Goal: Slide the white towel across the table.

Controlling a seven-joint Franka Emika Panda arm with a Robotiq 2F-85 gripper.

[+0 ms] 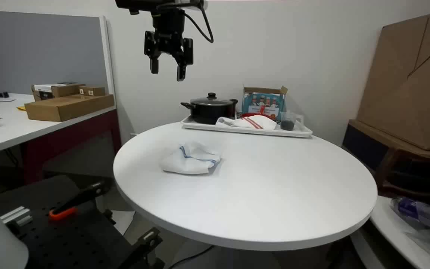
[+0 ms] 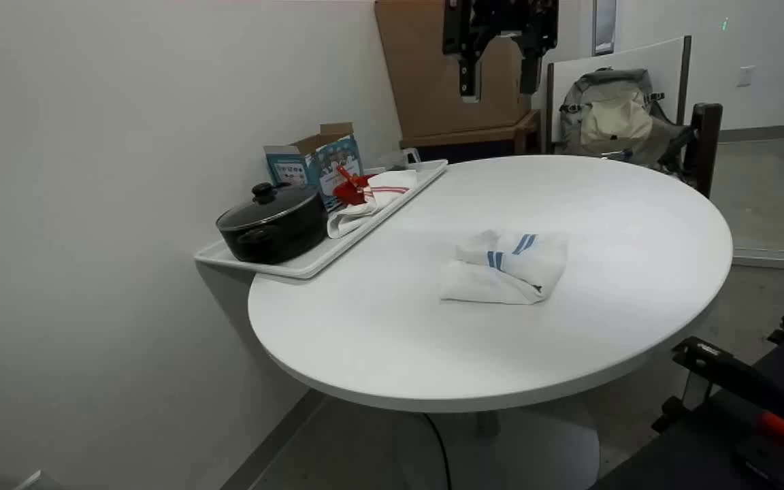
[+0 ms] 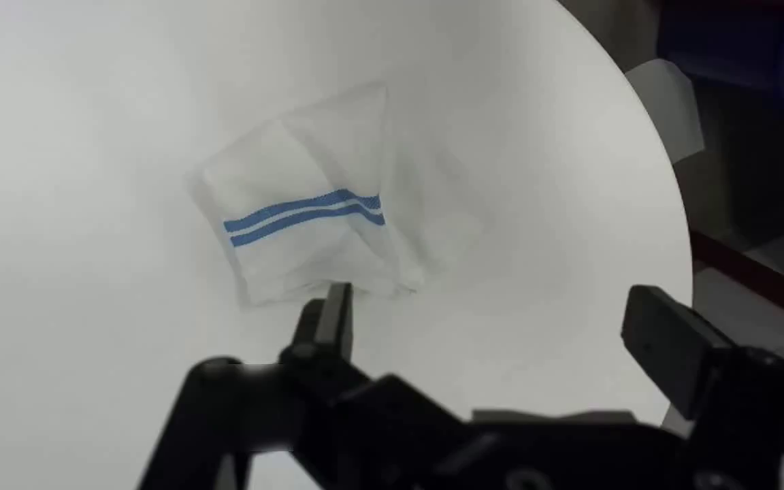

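Note:
The white towel with blue stripes lies folded and rumpled on the round white table (image 1: 282, 194). It shows in both exterior views (image 1: 189, 164) (image 2: 494, 279) and in the wrist view (image 3: 310, 218). My gripper (image 1: 167, 74) is open and empty, high above the table, with its fingers pointing down; it also shows in an exterior view (image 2: 499, 95). In the wrist view the gripper (image 3: 491, 288) has its fingers wide apart. One fingertip overlaps the towel's near edge in that view, but the gripper is well above the towel and apart from it.
A white tray (image 2: 320, 262) stands at the table's wall side. It holds a black lidded pot (image 1: 209, 112), a white cloth with red stripes (image 1: 254, 122), a red utensil or bowl (image 2: 351, 190), a blue box (image 1: 263, 102) and a clear cup (image 1: 287, 121). The wall stands behind the tray.

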